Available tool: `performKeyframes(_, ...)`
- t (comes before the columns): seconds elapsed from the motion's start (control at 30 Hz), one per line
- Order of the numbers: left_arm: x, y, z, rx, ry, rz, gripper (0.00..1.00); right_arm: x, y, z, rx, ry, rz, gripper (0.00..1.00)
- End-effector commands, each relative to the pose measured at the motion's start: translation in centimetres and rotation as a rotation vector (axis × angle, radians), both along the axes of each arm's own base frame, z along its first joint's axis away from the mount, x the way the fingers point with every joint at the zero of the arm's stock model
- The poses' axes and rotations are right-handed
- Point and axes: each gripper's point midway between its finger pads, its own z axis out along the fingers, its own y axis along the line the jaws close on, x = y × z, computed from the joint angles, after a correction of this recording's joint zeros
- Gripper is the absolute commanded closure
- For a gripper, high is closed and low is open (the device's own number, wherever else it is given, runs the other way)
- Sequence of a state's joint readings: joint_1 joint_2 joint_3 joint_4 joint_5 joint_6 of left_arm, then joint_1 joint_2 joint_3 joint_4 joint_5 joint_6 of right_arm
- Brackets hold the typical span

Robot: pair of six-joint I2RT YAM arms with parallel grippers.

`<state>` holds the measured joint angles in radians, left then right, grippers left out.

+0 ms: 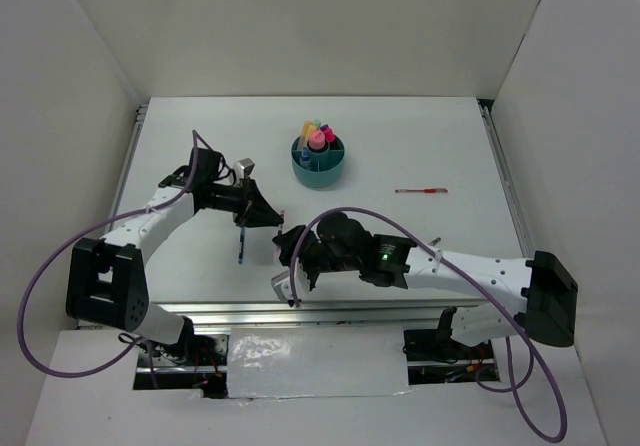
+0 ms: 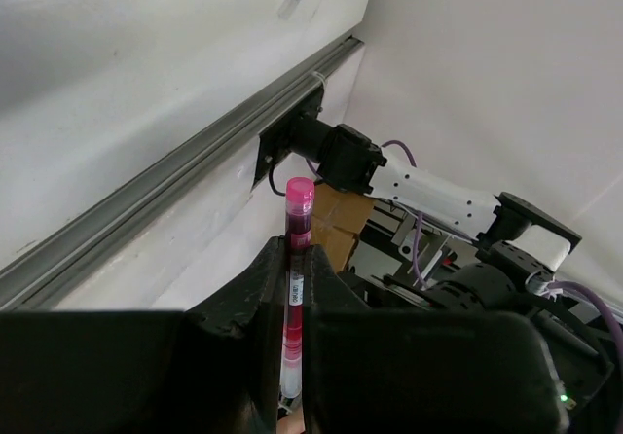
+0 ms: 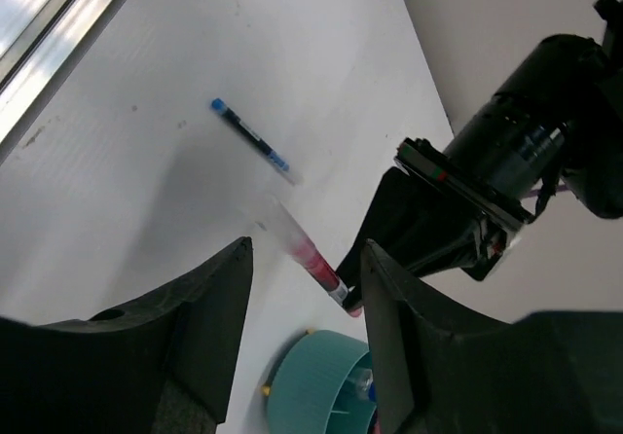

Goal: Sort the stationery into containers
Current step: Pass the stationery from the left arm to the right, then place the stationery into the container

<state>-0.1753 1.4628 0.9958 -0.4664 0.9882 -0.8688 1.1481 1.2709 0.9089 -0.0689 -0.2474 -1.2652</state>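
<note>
White tabletop point(image 1: 420, 146), handover underway near the teal organizer point(image 1: 319, 163).
Left gripper point(image 2: 292, 288) is clamping a pink pen point(image 2: 295, 288); right gripper point(image 3: 302, 288), jaws apart, is lining up to receive it.

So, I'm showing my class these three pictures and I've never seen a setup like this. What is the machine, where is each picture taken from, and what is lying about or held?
Two robot arms are bolted to a white table. One picture looks down from overhead; the other two come from cameras on each wrist. The left gripper is shut on a pink pen. The right gripper hangs with jaws apart, holding nothing. On the table lie a blue pen and a red pen. A teal organizer already holds several markers.
</note>
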Motion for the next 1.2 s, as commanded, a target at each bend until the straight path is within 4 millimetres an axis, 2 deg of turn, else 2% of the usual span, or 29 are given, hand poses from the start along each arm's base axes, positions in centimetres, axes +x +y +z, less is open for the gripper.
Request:
performKeyframes(0.0, -0.5, -0.7, 1.0, -0.058, 0.01, -0.031, 1.0, -0.3, 1.1, 0.3, 0.012, -0.112, 0.071, 0.45)
performKeyframes(0.17, -0.3, -0.8, 0.9, -0.05, 0.001, -0.033, 1.0, -0.2, 1.1, -0.9, -0.034, -0.151, 0.094, 0.53)
performKeyframes(0.37, -0.3, -0.7, 0.6, -0.029, 0.0, -0.03, 1.0, -1.2, 1.7, -0.7, -0.039, -0.171, 0.12, 0.62)
performKeyframes(0.43, -0.2, -0.5, 0.5, -0.022, -0.001, -0.023, 1.0, -1.4, 1.7, -0.7, -0.043, -0.171, 0.124, 0.68)
performKeyframes(0.5, 0.1, -0.2, 0.4, -0.009, -0.014, -0.01, 1.0, -1.6, 1.6, -0.6, -0.045, -0.173, 0.121, 0.81)
performKeyframes(0.57, 0.4, 0.1, 0.5, -0.005, -0.038, -0.003, 0.89, -1.6, 1.5, -0.5, -0.044, -0.169, 0.114, 1.0)
performKeyframes(0.6, 0.5, 0.2, 0.5, -0.006, -0.045, -0.002, 0.85, -1.6, 1.5, -0.1, -0.028, -0.17, 0.11, 1.0)
performKeyframes(0.63, 0.7, 0.2, 0.8, -0.01, -0.071, -0.006, 0.73, -1.6, 1.4, -0.2, -0.027, -0.158, 0.101, 1.0)
performKeyframes(0.67, 0.7, 0.2, 1.0, -0.013, -0.086, -0.011, 0.65, -1.5, 1.4, 0.1, -0.021, -0.156, 0.096, 1.0)
performKeyframes(0.77, 0.9, 0.3, 2.0, -0.01, -0.137, -0.022, 0.17, -1.1, 1.1, 0.9, 0.006, -0.153, 0.072, 1.0)
performKeyframes(0.8, 1.6, 0.6, 2.5, 0.013, -0.182, -0.013, 0.01, -1.1, 1.1, 1.9, 0.037, -0.147, 0.064, 1.0)
performKeyframes(0.87, 2.4, 1.3, 3.1, 0.038, -0.222, 0.005, 0.01, -1.3, 0.9, 3.4, 0.077, -0.134, 0.054, 1.0)
performKeyframes(0.93, 4.6, 2.9, 4.8, 0.065, -0.31, 0.062, 0.01, -1.1, 0.5, 4.5, 0.122, -0.059, 0.015, 1.0)
performKeyframes(0.97, 5.7, 3.8, 5.6, 0.077, -0.357, 0.097, 0.01, -0.6, 0.6, 6.8, 0.197, -0.041, -0.013, 1.0)
performKeyframes(1.0, 7.3, 5.6, 7.1, 0.109, -0.428, 0.171, 0.01, 0.0, 0.3, 7.9, 0.236, 0.004, -0.056, 1.0)
performKeyframes(1.03, 8.3, 7.0, 8.1, 0.131, -0.48, 0.223, 0.01, 0.5, 0.1, 8.6, 0.298, 0.153, -0.134, 1.0)
performKeyframes(1.07, 9.3, 8.0, 9.3, 0.148, -0.561, 0.262, 0.01, 3.2, -1.1, 11.2, 0.388, 0.215, -0.232, 1.0)
performKeyframes(1.1, 9.6, 9.8, 10.5, 0.189, -0.628, 0.334, 0.01, 4.9, -1.9, 12.4, 0.444, 0.291, -0.308, 1.0)
performKeyframes(1.13, 9.8, 10.6, 11.3, 0.207, -0.672, 0.37, 0.01, 6.6, -3.0, 13.4, 0.498, 0.367, -0.377, 1.0)
performKeyframes(1.17, 9.5, 11.7, 12.4, 0.222, -0.751, 0.418, 0.01, 10.1, -5.7, 15.3, 0.615, 0.517, -0.517, 1.0)
